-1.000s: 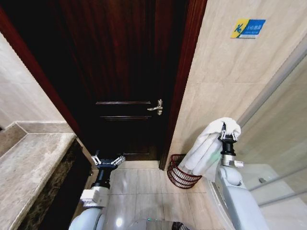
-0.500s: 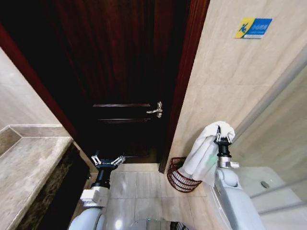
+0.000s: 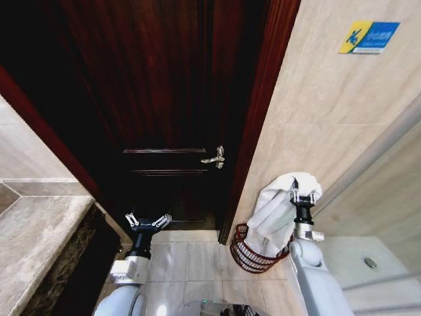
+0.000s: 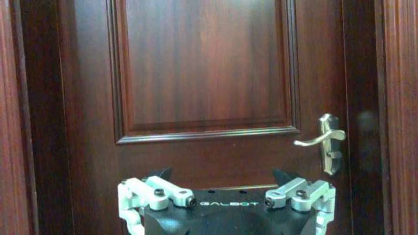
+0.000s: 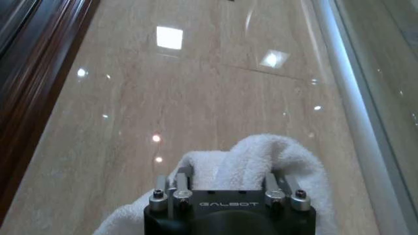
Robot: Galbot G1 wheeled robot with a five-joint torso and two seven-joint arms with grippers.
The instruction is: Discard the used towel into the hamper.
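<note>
Opening on the white towel (image 3: 276, 212), the right gripper (image 3: 302, 195) still has it raised beside the beige tiled wall (image 3: 322, 118), and the cloth drapes down from the jaws toward the hamper (image 3: 253, 253). That reddish-brown open-weave basket stands on the floor by the dark door frame (image 3: 253, 145), below the gripper; the hanging towel covers part of its rim and hides its far side. From the right wrist, the towel (image 5: 261, 166) bulges past the gripper body, leaving the silver fingers in view. Low before the wooden door (image 3: 171, 99), the left gripper (image 3: 148, 221) is parked with jaws spread wide, near the lever handle (image 4: 323, 139).
</note>
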